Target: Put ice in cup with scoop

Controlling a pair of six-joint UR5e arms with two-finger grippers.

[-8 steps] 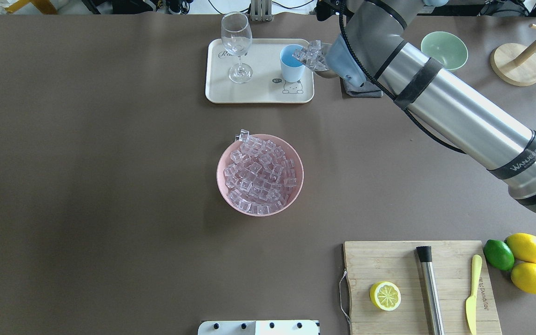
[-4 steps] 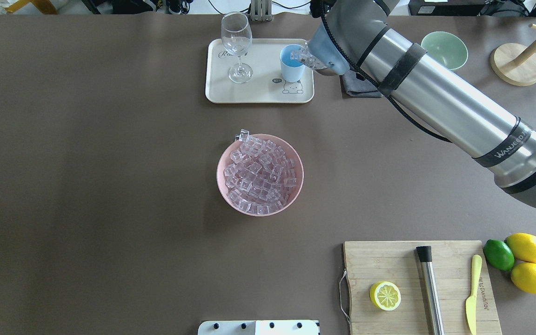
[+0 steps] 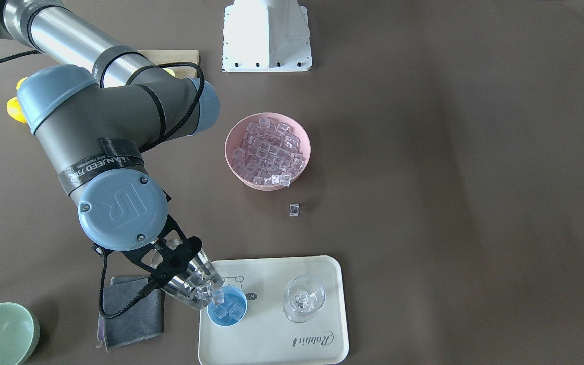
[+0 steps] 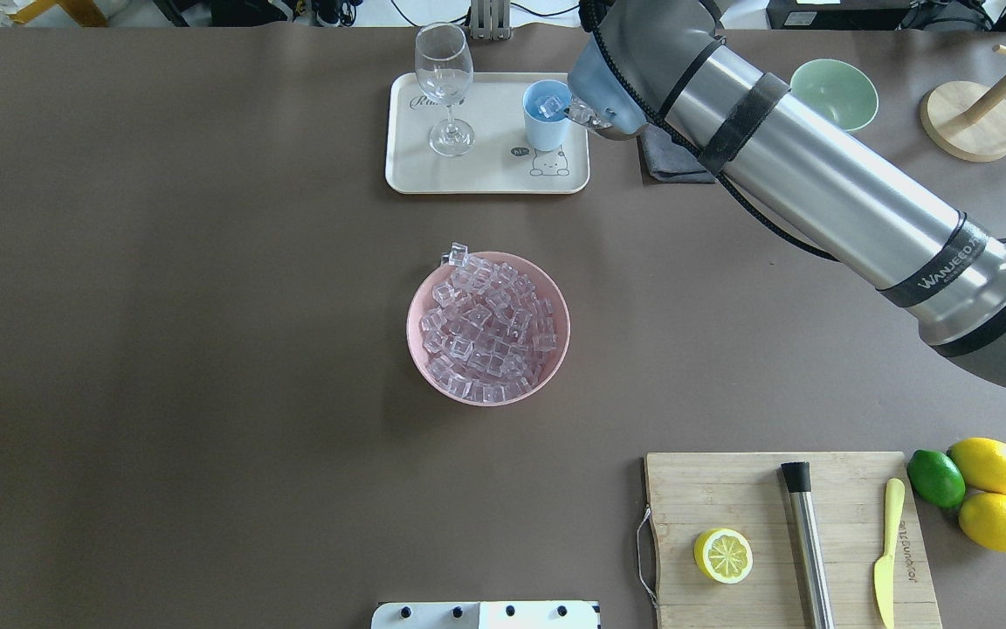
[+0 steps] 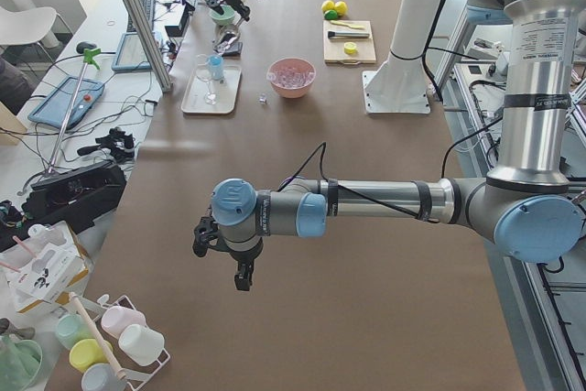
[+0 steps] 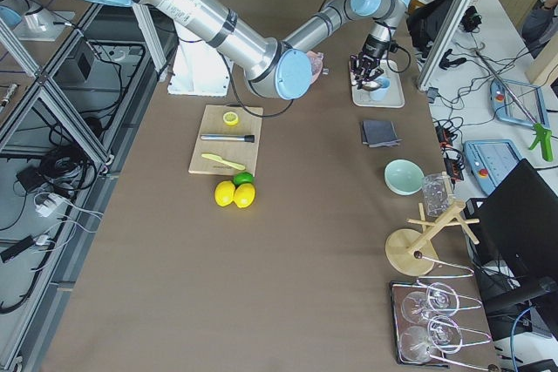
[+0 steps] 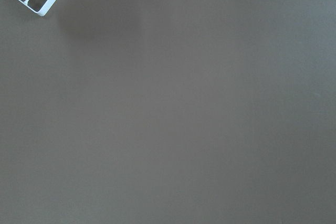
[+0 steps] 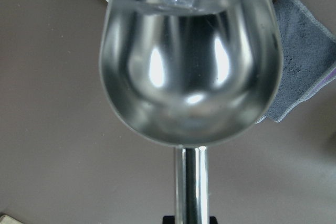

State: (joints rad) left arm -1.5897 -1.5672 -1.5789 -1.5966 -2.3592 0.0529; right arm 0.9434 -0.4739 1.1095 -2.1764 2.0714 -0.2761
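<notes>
Tipping the scoop point(image 3: 190, 290) over the blue cup point(image 3: 210, 310) in the front view, my right hand point(image 3: 172, 262) grips its handle tight so the ice point(image 3: 231, 307) slides in. From above, the cup sits on the tray point(image 4: 485, 179), with the scoop's lip at its rim. My wrist view shows only a few cubes at the lip.

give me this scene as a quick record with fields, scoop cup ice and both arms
cup: on the tray, ice inside
scoop: tipped over the cup's rim, a few cubes at its lip
held by: right tool, shut on the handle
pink bowl: heaped with ice
stray cube: on the table near the pink bowl
left tool: far off, open and empty
</notes>
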